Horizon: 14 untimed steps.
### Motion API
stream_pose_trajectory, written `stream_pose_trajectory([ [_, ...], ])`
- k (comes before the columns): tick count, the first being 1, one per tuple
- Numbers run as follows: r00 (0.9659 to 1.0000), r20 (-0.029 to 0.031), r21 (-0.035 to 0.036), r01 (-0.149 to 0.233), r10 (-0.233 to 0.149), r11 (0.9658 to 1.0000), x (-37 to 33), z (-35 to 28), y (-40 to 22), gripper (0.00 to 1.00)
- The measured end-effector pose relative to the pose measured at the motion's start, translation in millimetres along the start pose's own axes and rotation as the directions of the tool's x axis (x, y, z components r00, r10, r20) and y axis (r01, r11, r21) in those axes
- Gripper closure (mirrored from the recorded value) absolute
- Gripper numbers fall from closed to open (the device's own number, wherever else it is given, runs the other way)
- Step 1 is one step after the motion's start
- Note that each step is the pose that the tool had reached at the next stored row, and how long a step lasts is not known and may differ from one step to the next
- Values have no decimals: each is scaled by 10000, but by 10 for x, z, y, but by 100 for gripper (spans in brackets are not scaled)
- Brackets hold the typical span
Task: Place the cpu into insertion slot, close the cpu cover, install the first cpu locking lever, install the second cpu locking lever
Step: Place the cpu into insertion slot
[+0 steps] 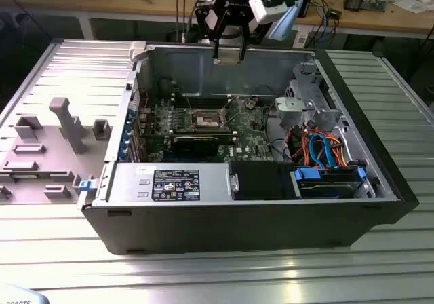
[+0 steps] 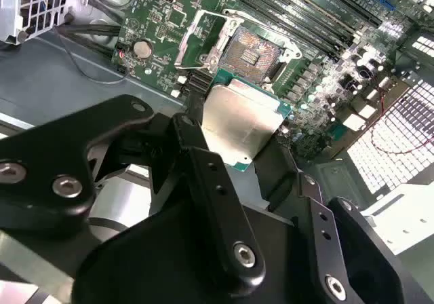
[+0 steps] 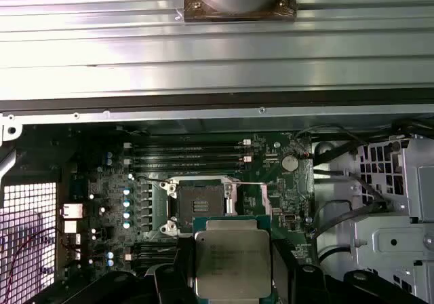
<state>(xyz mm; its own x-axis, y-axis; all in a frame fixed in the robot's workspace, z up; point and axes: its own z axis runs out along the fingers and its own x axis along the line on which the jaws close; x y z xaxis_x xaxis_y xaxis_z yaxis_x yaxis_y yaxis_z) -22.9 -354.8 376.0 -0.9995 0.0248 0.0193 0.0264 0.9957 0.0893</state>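
And there was the gripper (image 1: 228, 51), hanging above the far wall of the open computer case (image 1: 380, 202), which stood on the ribbed metal tabletop (image 1: 203, 277). Its jaws pinched the cpu (image 3: 232, 260) by two opposite edges, the dull silvery top facing the camera in the first wrist view, a black finger (image 3: 175, 270) pressed against each side. In the second wrist view the same chip (image 2: 239, 122) sat flat between the jaws, up in the air and well clear of the green motherboard (image 2: 163, 9). Down on that board the insertion slot (image 3: 201, 201) lay bare, dark centre exposed inside its silvery rim, just beside the long black memory slots (image 3: 186, 153). The cpu cover (image 2: 201, 38) appeared swung up at one side of the socket (image 2: 252, 54), off the contacts. In the exterior view the socket (image 1: 205, 119) showed mid-board, with the black graphics card (image 1: 195, 141) nearer the case's front wall. A grey fixture plate (image 1: 61, 127) lay along the tabletop's edge at the exterior view's left.
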Motion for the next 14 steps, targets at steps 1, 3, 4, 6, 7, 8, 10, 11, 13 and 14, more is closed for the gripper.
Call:
stream_pose_trajectory([
  [1,10000,0,1,0,0,10000,0,0,0,46],
  [3,10000,0,0,0,0,10000,0,0,0,46],
  [4,10000,0,0,0,0,10000,0,0,0,46],
  [6,10000,0,0,0,0,10000,0,0,0,46],
  [7,10000,0,0,0,0,10000,0,0,0,46],
  [8,10000,0,0,0,0,10000,0,0,0,46],
  [10,10000,0,0,-6,6,10000,0,0,0,46],
  [11,10000,3,-1,-43,43,10000,0,0,0,46],
  [13,9991,37,-8,-419,419,9991,0,1,0,46],
  [14,9981,54,-12,-613,613,9981,0,2,0,46],
])
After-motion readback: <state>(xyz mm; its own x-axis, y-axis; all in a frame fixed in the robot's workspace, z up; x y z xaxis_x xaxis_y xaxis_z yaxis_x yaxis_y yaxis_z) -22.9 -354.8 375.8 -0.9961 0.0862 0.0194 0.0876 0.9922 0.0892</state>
